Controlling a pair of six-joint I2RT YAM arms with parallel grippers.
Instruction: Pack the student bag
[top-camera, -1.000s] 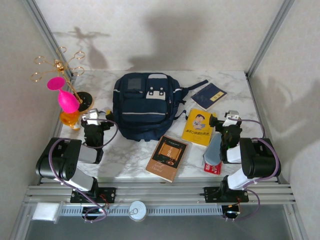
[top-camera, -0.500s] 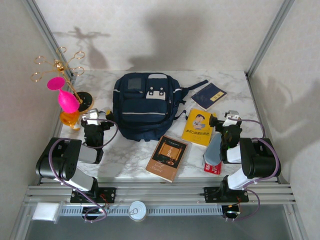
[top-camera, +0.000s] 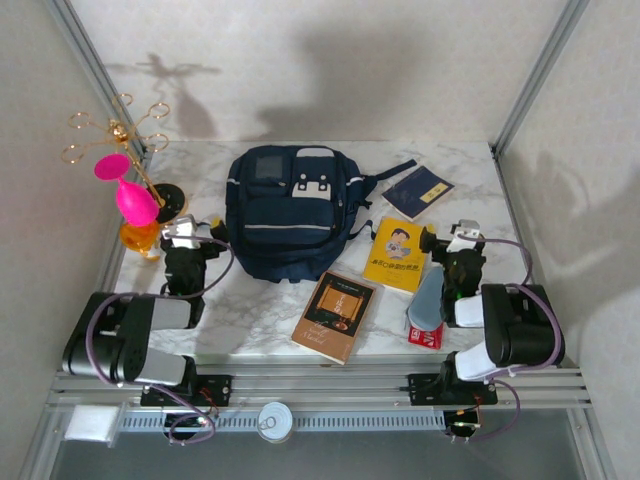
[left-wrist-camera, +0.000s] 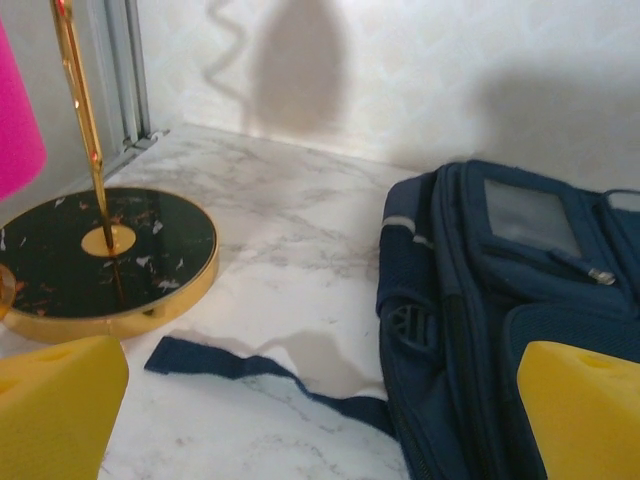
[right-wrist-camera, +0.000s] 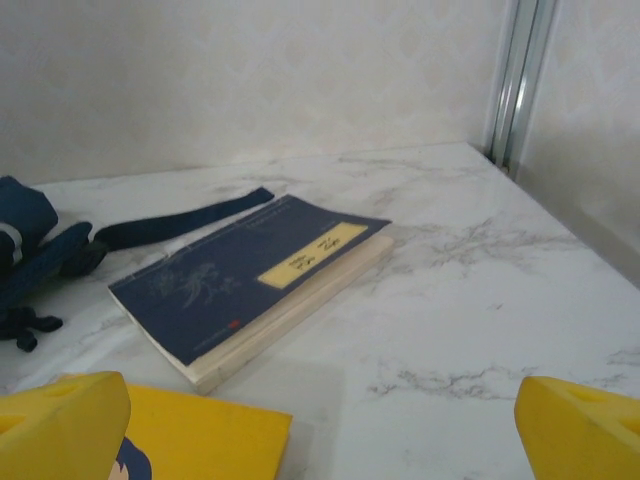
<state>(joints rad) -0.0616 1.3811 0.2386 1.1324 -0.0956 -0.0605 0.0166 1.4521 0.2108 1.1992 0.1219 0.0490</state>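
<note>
Student bag (top-camera: 290, 210) lies flat, front up, mid-table (top-camera: 250, 320) toward the back wall, between the two arms. Left gripper (top-camera: 184, 236) is just off the bag's left lower corner and right gripper (top-camera: 458, 238) is just right of the yellow book (top-camera: 397, 255). Both have jaws spread wide with nothing in them. The overhead view gives the layout: brown book (top-camera: 335, 315) near the bag's front edge, navy book (top-camera: 418, 191) by its right-side straps, and a gold stand (top-camera: 150, 185) with a pink piece (top-camera: 130, 195) at far left. The left wrist view adds close detail: the stand's black marbled base has a gold rim, a loose navy strap (left-wrist-camera: 240, 368) lies on the marble between base and bag, and there is a clear window pocket on the bag's top. The right wrist view adds the navy book's pale page edge, plus a yellow title strip with two dark characters that I can't read. The yellow book's corner sits just under the left pad (right-wrist-camera: 60, 425), showing part of a cartoon head. Overhead, the brown book's script and the yellow book's lettering are too small to read.
</note>
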